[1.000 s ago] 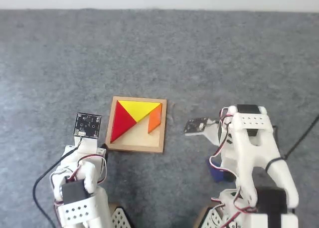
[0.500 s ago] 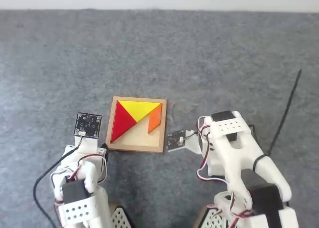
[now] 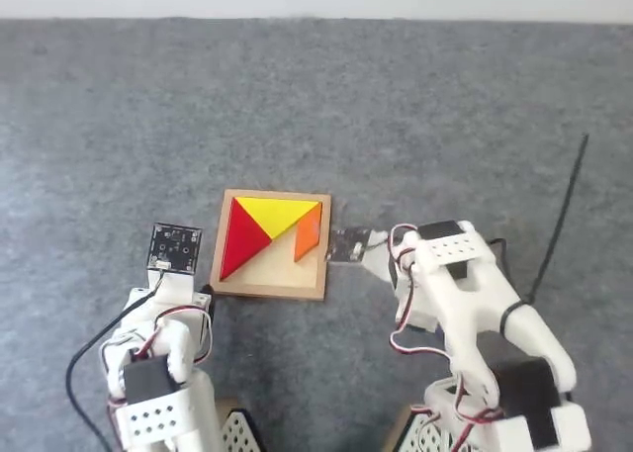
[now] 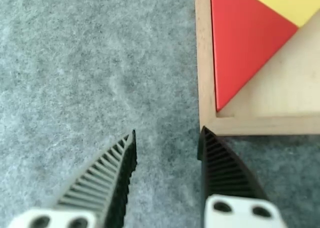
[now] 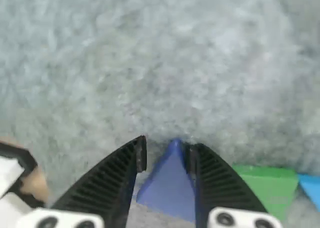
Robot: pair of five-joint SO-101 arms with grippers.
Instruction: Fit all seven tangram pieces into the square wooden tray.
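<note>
The square wooden tray (image 3: 269, 293) lies on the grey felt-covered bench (image 3: 445, 106), near its middle, between the two arms. Three pieces sit inside it. A yellow triangle (image 3: 275, 215) runs along the far wall, and a red triangle (image 3: 242, 240) lies along the left wall and meets it. An orange piece (image 3: 309, 234) stands against the right wall. The near part of the tray floor is bare wood.

In the left wrist view, the left gripper (image 4: 168, 134) is partly open over the felt. It sits just off the tray's near-left corner, with one fingertip (image 4: 206, 138) close beside the rim.

The right arm (image 3: 465, 284) reaches toward the tray's right edge. Its right gripper (image 5: 167, 145) has a blue triangle (image 5: 170, 185) between its open ribbed fingers, the point of the piece showing past their tips. A green piece (image 5: 265, 183) lies on the felt just beside that gripper. A light-blue piece (image 5: 311, 188) lies right next to the green one.
</note>
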